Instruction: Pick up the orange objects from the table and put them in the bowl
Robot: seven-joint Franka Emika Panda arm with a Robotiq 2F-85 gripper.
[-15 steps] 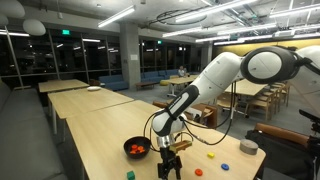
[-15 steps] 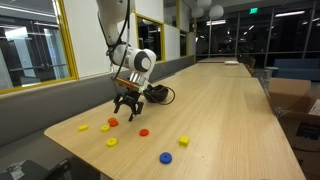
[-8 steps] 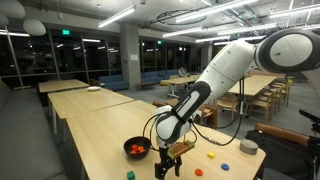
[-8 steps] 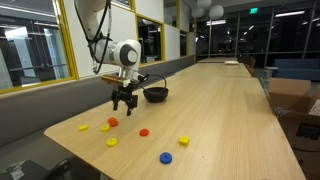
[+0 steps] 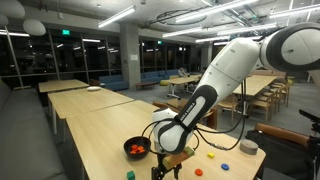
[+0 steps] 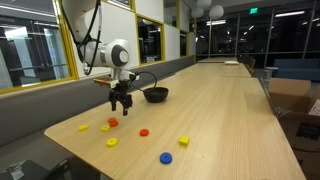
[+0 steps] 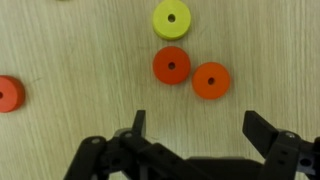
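My gripper is open and empty, hanging above the pale wood table. In the wrist view two orange discs lie side by side just ahead of the fingers, and another sits at the left edge. In an exterior view the gripper hovers over an orange piece; another orange piece lies nearby. The black bowl stands beyond the gripper. It also shows in an exterior view with orange pieces inside, beside the gripper.
A yellow disc lies next to the orange pair. Yellow pieces and a blue piece are scattered near the table end. A grey cup-like container stands at the table's corner. A low wall runs along the table's side.
The gripper has barely moved, and still hangs over the orange discs. It stays open and empty.
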